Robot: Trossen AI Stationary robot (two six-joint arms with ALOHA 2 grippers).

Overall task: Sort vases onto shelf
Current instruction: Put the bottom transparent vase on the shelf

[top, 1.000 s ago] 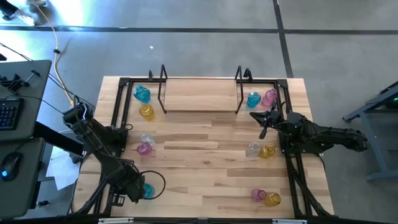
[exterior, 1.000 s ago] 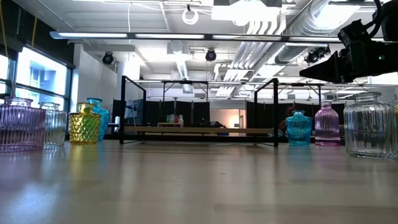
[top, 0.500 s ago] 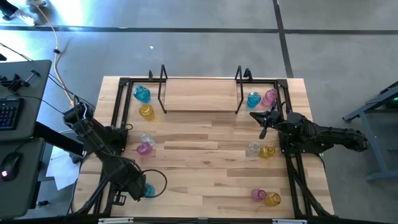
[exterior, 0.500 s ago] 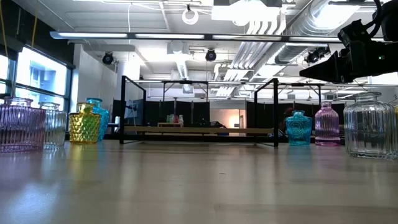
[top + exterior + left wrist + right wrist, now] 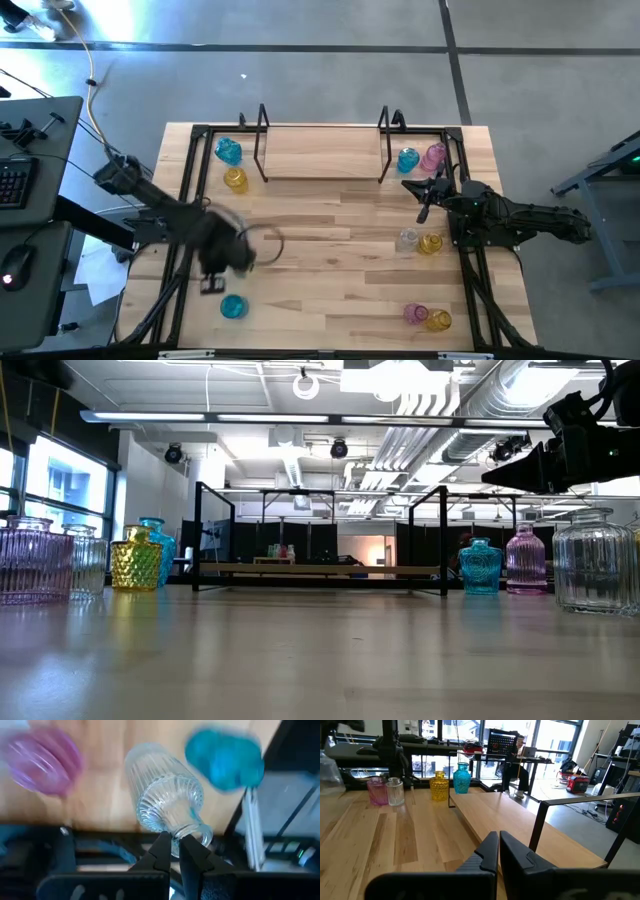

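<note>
My left gripper [image 5: 245,252] [image 5: 175,842] hangs above the table's left half, shut on a clear ribbed vase [image 5: 162,795] [image 5: 268,243]. Below it the left wrist view shows a pink vase [image 5: 42,760] and a teal vase [image 5: 225,757] [image 5: 232,306] standing on the wood. The black shelf [image 5: 320,150] [image 5: 320,570] stands at the far edge. My right gripper [image 5: 425,200] [image 5: 498,847] is shut and holds nothing, in the air near a teal vase [image 5: 407,159] and a pink vase [image 5: 434,156]. My left gripper pinches the clear vase at its mouth rim [image 5: 182,837] between the two fingers [image 5: 160,852]. Whether one finger is inside the neck cannot be told. The vase is lifted clear of the table, its body pointing away from the fingers.
A teal vase [image 5: 228,151] and a yellow vase [image 5: 235,179] stand left of the shelf. A clear vase [image 5: 407,238] and a yellow one [image 5: 430,242] stand mid-right; pink [image 5: 415,313] and yellow [image 5: 438,319] near right. A black rail frame [image 5: 190,200] edges the table.
My left gripper has swung quickly from the near-left corner toward the far edge and the table's middle, carrying the clear vase with it. The teal vase beside it stayed at the near-left corner.
</note>
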